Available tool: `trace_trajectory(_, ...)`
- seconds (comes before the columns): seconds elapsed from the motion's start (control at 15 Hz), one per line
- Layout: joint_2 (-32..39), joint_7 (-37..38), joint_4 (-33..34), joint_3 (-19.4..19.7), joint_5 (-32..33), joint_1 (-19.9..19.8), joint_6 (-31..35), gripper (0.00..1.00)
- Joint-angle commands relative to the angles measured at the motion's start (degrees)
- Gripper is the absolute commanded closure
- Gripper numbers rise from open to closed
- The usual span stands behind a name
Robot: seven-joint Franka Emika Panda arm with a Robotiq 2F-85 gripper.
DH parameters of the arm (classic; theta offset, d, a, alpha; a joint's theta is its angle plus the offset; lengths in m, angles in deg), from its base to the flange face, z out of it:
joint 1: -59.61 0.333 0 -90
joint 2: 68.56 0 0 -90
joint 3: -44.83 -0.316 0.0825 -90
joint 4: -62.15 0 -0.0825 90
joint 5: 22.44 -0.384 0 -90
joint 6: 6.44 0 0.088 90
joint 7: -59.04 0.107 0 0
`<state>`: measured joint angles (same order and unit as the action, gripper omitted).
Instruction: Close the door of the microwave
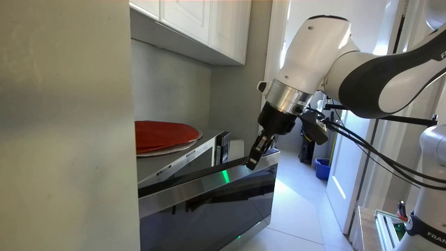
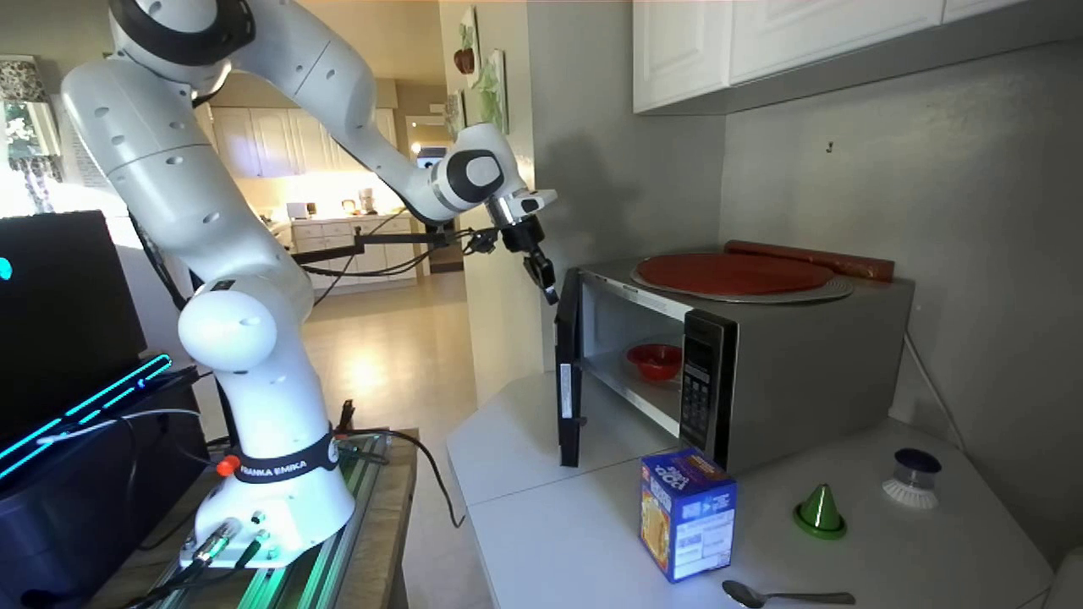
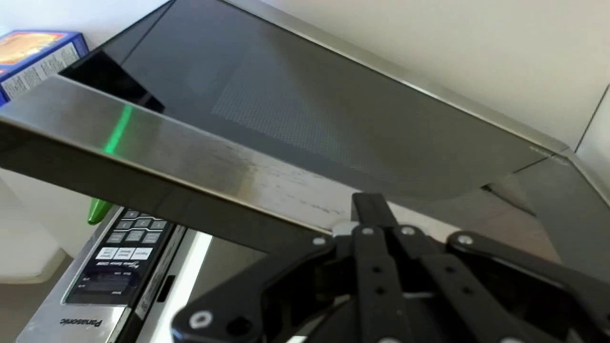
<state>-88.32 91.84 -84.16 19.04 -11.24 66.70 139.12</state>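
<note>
The microwave (image 2: 821,372) stands on the counter with its door open. The door (image 2: 568,381) swings out at a wide angle and shows edge-on. Its dark glass face and silver frame show in an exterior view (image 1: 209,212) and in the wrist view (image 3: 286,95). My gripper (image 1: 251,164) is shut, with nothing between its fingers. Its tips point down at the outer side of the door, against or very near the silver top strip, towards the free end; contact cannot be told. It also shows in an exterior view (image 2: 552,296) and the wrist view (image 3: 371,197).
A red bowl (image 2: 656,361) sits inside the microwave. A blue box (image 2: 689,512) stands before the control panel. A green cone (image 2: 819,512), brush (image 2: 914,478) and spoon (image 2: 787,595) lie on the counter. A red mat (image 2: 736,275) lies on top, below white cabinets (image 2: 677,59).
</note>
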Motion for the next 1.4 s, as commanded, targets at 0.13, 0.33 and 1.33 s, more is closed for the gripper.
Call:
trace_trajectory(0.13,3.39,10.48,1.77,-2.59,10.5,-5.77,3.71,1.0)
trace_trajectory(0.33,5.24,14.39,2.72,-2.39,15.11,-7.27,4.07,1.0)
trace_trajectory(1.33,17.47,13.88,14.81,-0.25,28.36,-9.44,7.97,1.0)
